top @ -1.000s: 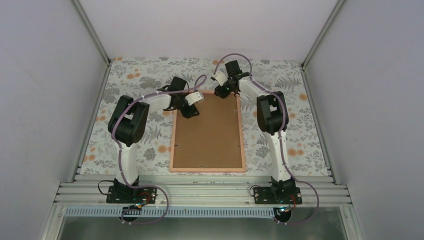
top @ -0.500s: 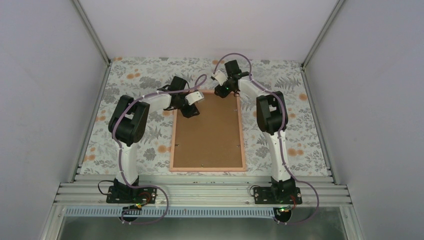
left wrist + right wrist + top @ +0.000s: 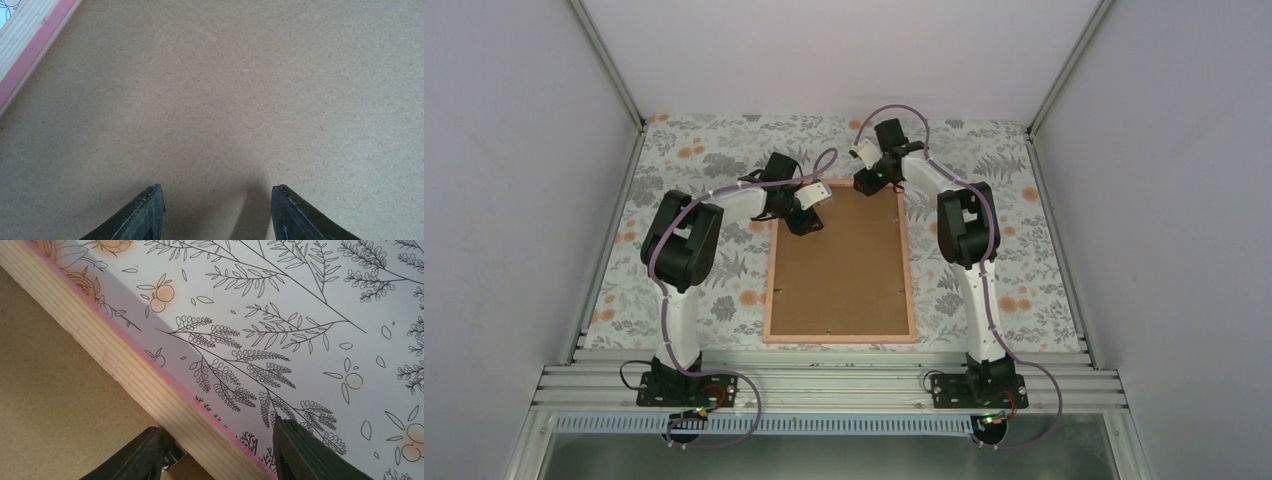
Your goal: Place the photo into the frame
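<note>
The pink-orange frame (image 3: 910,270) lies face down in the middle of the table with the brown backing board (image 3: 839,265) filling it. The photo is hidden. My left gripper (image 3: 804,222) is open, its tips just above the board near the frame's far left corner; the left wrist view shows bare board (image 3: 225,100) and a strip of frame edge (image 3: 25,45). My right gripper (image 3: 865,183) is open at the frame's far rail, just right of its middle; in the right wrist view its fingers straddle the frame's wooden rail (image 3: 150,385), with a small metal tab (image 3: 172,455) by the left finger.
A floral-patterned cloth (image 3: 694,150) covers the table; it also shows in the right wrist view (image 3: 300,315). Grey walls enclose the left, right and back. A metal rail (image 3: 824,385) runs along the near edge by the arm bases.
</note>
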